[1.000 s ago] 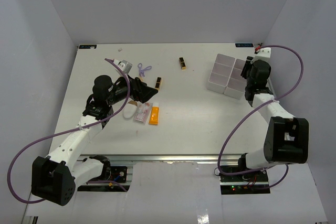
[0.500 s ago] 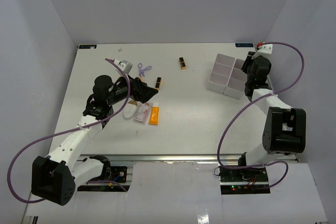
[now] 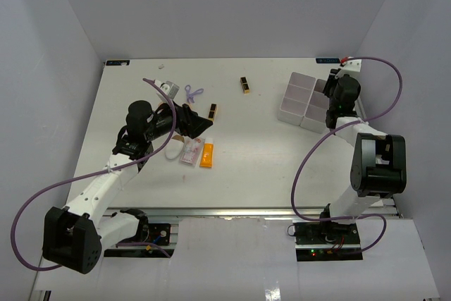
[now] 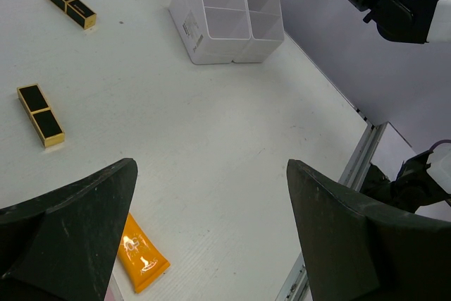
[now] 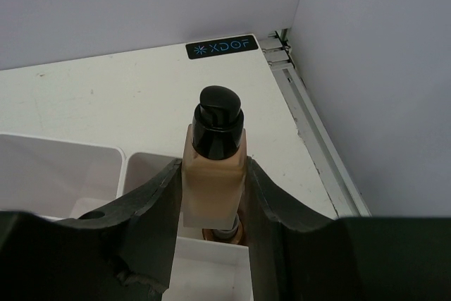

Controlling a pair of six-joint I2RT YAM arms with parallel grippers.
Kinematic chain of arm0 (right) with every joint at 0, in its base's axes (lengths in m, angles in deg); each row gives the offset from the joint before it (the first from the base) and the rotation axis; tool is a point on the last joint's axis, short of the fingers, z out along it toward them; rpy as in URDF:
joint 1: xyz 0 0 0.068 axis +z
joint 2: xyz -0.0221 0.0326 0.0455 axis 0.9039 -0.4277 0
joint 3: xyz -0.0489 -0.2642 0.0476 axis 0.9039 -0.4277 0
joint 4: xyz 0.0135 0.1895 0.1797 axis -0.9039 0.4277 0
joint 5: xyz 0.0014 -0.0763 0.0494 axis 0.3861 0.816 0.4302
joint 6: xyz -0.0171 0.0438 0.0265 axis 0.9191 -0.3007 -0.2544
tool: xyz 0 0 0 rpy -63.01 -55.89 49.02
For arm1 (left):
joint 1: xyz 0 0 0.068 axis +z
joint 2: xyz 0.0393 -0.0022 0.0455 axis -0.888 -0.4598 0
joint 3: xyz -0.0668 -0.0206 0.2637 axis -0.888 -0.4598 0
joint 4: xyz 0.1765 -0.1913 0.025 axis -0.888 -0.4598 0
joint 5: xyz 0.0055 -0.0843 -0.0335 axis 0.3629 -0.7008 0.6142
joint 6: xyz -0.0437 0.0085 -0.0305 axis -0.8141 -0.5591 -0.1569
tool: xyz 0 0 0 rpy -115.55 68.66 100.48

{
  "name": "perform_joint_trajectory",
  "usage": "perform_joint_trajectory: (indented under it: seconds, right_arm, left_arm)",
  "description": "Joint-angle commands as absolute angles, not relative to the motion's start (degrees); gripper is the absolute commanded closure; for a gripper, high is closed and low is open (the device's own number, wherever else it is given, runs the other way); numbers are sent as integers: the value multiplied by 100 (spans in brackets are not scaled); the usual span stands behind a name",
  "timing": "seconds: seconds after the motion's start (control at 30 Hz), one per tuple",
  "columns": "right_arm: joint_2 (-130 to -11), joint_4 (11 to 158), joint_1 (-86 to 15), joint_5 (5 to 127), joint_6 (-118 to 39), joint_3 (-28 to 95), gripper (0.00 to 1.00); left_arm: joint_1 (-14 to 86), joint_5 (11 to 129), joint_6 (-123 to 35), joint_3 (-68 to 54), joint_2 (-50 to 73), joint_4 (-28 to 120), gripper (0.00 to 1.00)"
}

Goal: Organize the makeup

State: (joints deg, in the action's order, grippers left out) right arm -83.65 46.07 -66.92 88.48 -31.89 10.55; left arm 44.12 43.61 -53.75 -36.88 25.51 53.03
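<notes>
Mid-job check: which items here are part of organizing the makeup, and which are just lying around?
Job: beige bottle, lipstick tube, second lipstick tube, orange tube, pink packet, white oval, purple looped tool; white tray to fill.
Lying about: purple cable, XDOF label.

Your left arm (image 3: 106, 182) is stretched forward and to the right from its base, elbow low and wrist raised. The left gripper (image 4: 211, 167) points to the right with its jaws spread wide and nothing between them. Your right arm (image 3: 350, 126) is stretched forward from its base, wrist reaching toward the far right corner, and the right gripper (image 5: 213, 173) has its jaws pressed against both sides of a beige bottle (image 5: 213, 206).
</notes>
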Motion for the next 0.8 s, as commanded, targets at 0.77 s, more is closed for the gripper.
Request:
perform_joint_trajectory:
  seconds: [0.77]
  right_arm:
    - [-8185, 3597, -6723, 8877, -3038, 560, 66]
  left_arm:
    - [4399, 4416, -5270, -3651, 2538, 5259, 2]
